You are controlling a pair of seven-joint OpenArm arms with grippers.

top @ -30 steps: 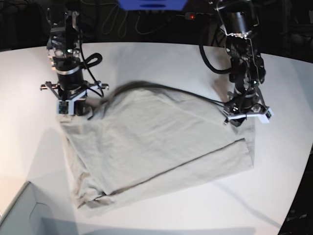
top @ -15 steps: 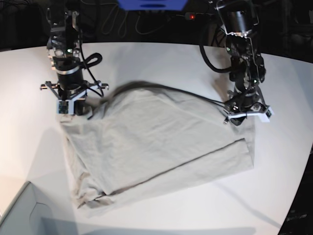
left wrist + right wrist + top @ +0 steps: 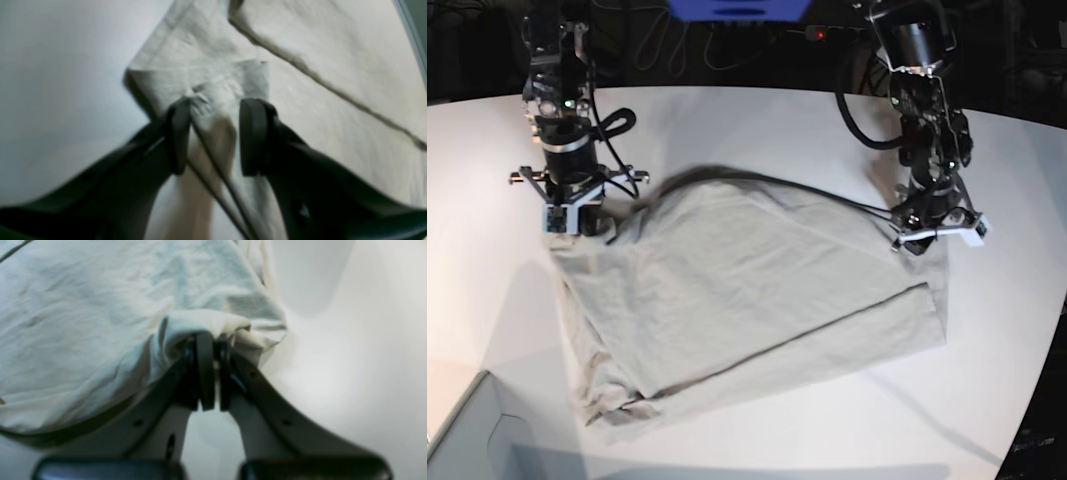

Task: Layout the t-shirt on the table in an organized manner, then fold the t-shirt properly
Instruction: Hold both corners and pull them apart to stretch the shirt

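T-shirt (image 3: 100,323) corner inside the closed right pincer (image 3: 211,373).

Both wrist views blurred. Pale box (image 3: 467,432) cut off at lower-left frame corner. Counter (image 3: 757,120) runs past frame edges. T-shirt (image 3: 83,323) corner hidden inside right pincer (image 3: 211,350). Neckline label unreadable.

Two black arms (image 3: 562,110) with looping black cables, white wrist brackets (image 3: 937,235), red indicator light.
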